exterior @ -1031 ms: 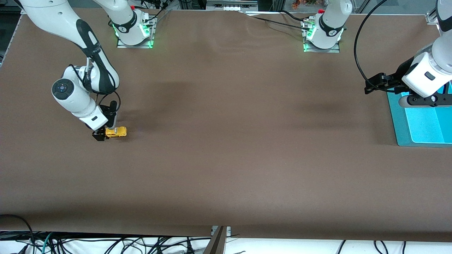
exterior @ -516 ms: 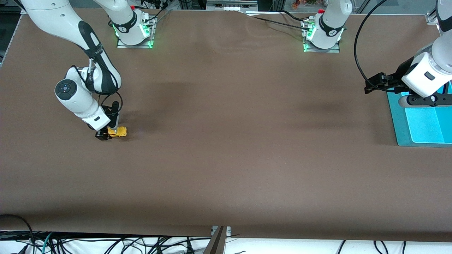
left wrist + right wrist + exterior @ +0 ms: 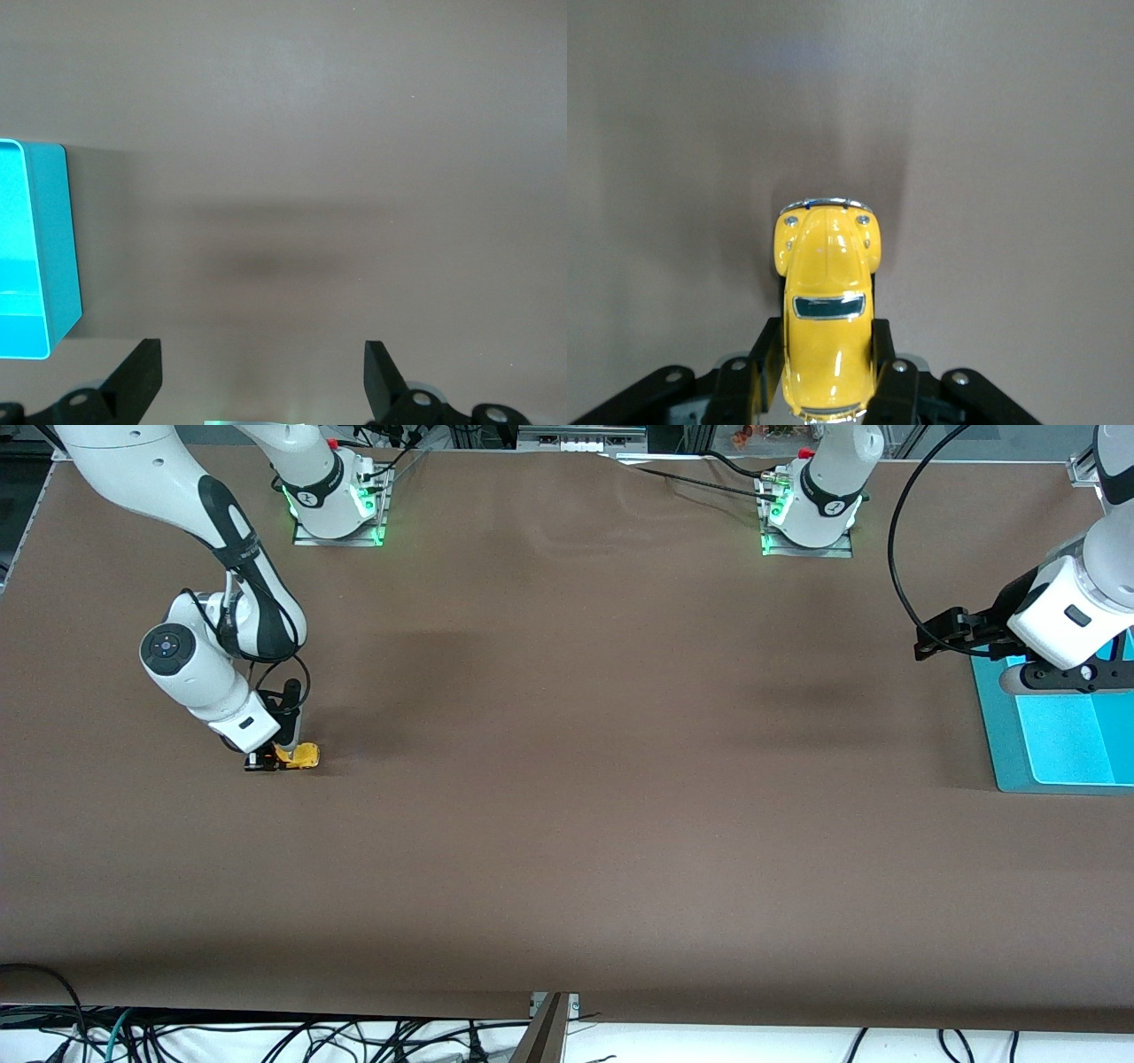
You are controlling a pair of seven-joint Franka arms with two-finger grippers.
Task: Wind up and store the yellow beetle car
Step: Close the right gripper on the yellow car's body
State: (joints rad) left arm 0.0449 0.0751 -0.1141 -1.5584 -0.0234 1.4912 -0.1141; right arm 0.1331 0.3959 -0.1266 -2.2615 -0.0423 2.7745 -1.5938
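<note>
The front view looks down from high across the tabletop [image 3: 567,824], facing both arm bases along its top edge — a wide, distant framing. The right wrist view looks close down past the right end effector [image 3: 828,376] onto the yellow beetle car [image 3: 827,310], which the front view shares [image 3: 297,756]. The left wrist view sits higher over bare tabletop [image 3: 354,133] past the left end effector [image 3: 261,390] — the teal bin [image 3: 40,248] also appears in the front view [image 3: 1005,744].
</note>
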